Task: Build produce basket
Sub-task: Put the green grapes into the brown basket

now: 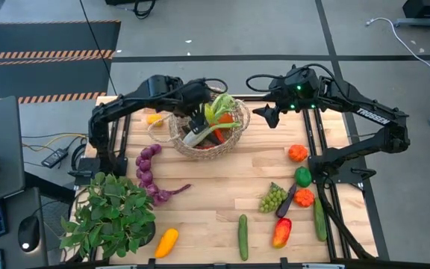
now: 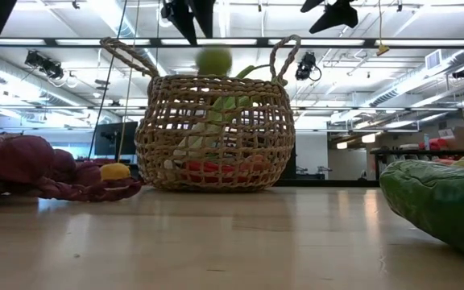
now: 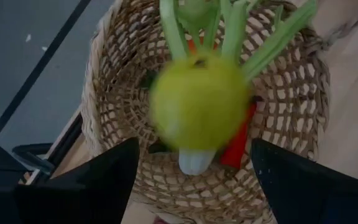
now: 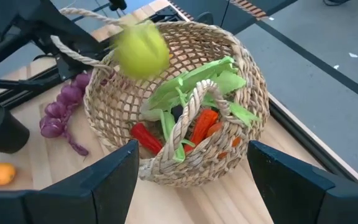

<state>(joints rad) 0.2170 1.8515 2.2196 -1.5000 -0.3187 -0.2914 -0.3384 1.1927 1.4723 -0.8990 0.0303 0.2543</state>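
Several items already sit in the round tan open-weave straw basket [image 1: 208, 128] at the far middle of the pale wooden tabletop [image 1: 222, 187]: a leek with white stalk and green leaves [image 1: 210, 119] and red and orange pieces, seen through the weave. A blurred round green apple [image 3: 199, 110] is in mid-air just above the basket mouth, free of the left pincer [image 3: 191, 180], whose jaws stand released directly over it; judged as just dropped in. The right pincer [image 4: 191, 177] hovers beside the basket's right rim, jaws apart and empty. Left out on the tabletop: string of purple onions, yellow squash [image 1: 166, 242], long green cucumber [image 1: 242, 237], green grape bunch [image 1: 272, 199], small oranges and peppers [image 1: 301, 187] at right. Judged under halfway. The leafy potted plant [image 1: 110, 213] is no produce.
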